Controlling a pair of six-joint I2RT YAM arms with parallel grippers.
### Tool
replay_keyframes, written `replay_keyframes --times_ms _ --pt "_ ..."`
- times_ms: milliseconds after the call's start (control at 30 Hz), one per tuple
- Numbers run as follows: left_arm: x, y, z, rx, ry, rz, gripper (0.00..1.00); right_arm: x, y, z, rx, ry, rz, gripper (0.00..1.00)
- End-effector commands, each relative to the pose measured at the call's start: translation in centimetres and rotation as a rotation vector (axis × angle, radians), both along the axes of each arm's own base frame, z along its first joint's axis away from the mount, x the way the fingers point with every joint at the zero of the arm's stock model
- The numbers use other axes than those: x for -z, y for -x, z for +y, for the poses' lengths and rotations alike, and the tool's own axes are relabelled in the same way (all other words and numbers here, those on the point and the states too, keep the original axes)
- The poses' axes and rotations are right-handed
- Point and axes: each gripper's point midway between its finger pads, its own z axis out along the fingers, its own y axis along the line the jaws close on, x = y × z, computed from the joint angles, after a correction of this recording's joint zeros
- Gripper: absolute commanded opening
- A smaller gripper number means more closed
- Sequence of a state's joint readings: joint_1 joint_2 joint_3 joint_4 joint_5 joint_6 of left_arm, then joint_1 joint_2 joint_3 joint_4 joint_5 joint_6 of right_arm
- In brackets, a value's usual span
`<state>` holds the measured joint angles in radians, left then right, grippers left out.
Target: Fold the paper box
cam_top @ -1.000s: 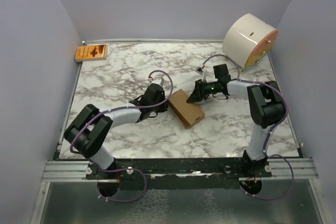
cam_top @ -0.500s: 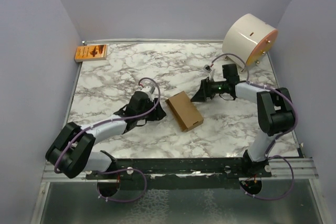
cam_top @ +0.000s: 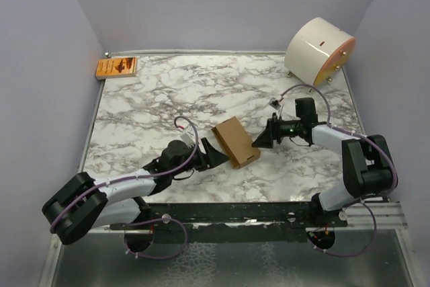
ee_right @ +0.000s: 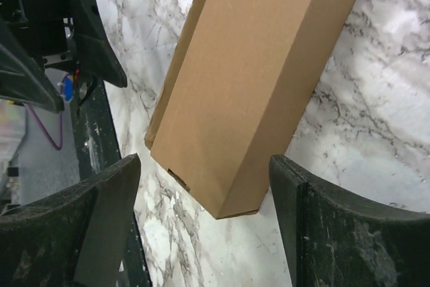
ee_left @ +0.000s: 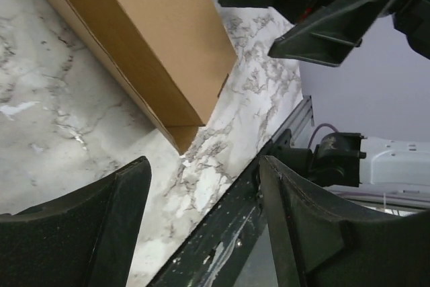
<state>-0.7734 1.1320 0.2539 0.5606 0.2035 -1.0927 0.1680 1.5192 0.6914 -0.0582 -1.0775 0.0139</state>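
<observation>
one plain brown paper box [cam_top: 236,141], folded oblong carton, lying flat on table [cam_top: 154,99]

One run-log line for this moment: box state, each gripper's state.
paper box: formed into oblong carton, lying free | left gripper: open, short of box, empty | right gripper: open, at box's other side, empty

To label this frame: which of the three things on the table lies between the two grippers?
The brown paper box, a closed oblong carton in the middle. The orange packet sits in the far left corner, the white cylinder far right.
</observation>
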Motion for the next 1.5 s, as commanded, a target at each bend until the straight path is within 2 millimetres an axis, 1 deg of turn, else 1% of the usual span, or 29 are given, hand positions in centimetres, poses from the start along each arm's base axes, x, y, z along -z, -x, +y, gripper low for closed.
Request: replay_keyframes --times_ms 0,67,167,233,300,533,667,800,900,1033,1100,1167,1200,1400,1467 --pt "-0.8 -1.0 -1.0 -0.093 0.050 0.007 0.69 0.9 1.1 0.3 -0.037 -0.050 0.096 0.75" --pt "-0.3 -1.3 -1.2 -0.101 0.030 0.025 0.69 1.3 1.1 0.4 -0.045 -0.055 0.130 0.71" --pt "0.5 -1.5 -1.8 -0.105 0.008 0.053 0.70 2.0 1.2 0.4 -0.043 -0.053 0.162 0.69" --pt "0.8 -1.6 -2.3 -0.103 0.000 0.074 0.70 2.4 1.3 0.4 -0.041 -0.053 0.182 0.67" --pt "1.0 -1.4 -3.0 -0.096 0.003 0.084 0.70 2.7 1.2 0.4 -0.039 -0.050 0.195 0.63" --pt "1.8 -0.6 -5.0 -0.087 0.004 0.133 0.70 3.3 1.4 0.4 -0.029 -0.043 0.221 0.60" --pt "2.2 -0.1 -5.6 -0.098 0.008 0.161 0.68 3.6 1.5 0.4 -0.025 -0.041 0.234 0.57" --pt "2.5 0.0 -6.1 -0.112 0.018 0.174 0.65 3.7 1.6 0.4 -0.022 -0.043 0.241 0.54" --pt "2.3 -0.2 -6.6 -0.115 0.039 0.175 0.62 3.9 1.6 0.4 -0.020 -0.041 0.249 0.53" --pt "2.6 -0.6 -6.9 -0.127 0.030 0.183 0.59 4.1 1.8 0.5 -0.025 -0.040 0.255 0.51" --pt "2.8 -0.8 -6.9 -0.136 0.026 0.188 0.54 4.1 1.9 0.5 -0.027 -0.038 0.254 0.51" --pt "2.9 -0.8 -7.0 -0.140 0.026 0.190 0.43 4.1 1.9 0.6 -0.028 -0.036 0.254 0.49" --pt "2.9 -0.8 -7.1 -0.141 0.028 0.192 0.41 4.2 2.0 0.6 -0.028 -0.033 0.255 0.49" --pt "3.0 -0.9 -7.3 -0.136 0.000 0.197 0.41 4.5 2.3 0.9 -0.041 -0.024 0.260 0.44" --pt "3.4 -0.9 -7.3 -0.139 -0.023 0.210 0.42 4.5 2.5 1.1 -0.049 -0.024 0.261 0.43"
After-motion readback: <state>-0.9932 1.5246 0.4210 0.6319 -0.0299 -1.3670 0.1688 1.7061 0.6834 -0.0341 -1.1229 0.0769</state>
